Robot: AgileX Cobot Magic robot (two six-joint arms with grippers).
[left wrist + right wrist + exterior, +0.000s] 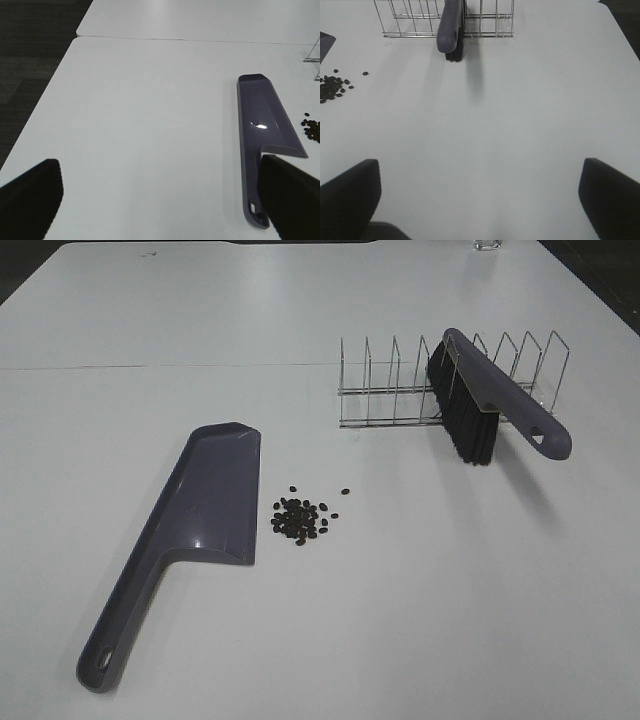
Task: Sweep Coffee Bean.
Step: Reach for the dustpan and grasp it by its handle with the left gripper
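The coffee bean (300, 520) heap lies near the middle of the tabletop (400, 630), just beside the dustpan (205, 510) but not touching it. The dustpan's handle points to the near left corner. The brush (500, 400) leans in the wire rack (385, 405), toward the right edge. The left pincer (160, 200) and the right pincer (480, 200) are both wide open, each holding nothing.

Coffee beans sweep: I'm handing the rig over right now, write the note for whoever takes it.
Left gripper: open, empty, hovering by the dustpan handle.
Right gripper: open, empty, over bare table.
Coffee beans: small pile on the table, just right of the dustpan in the high view; one or two strays.
Brush: leaning in the wire rack, untouched.
Done: nothing swept.
To do: likely grab brush and dustpan, sweep beans into the pan.
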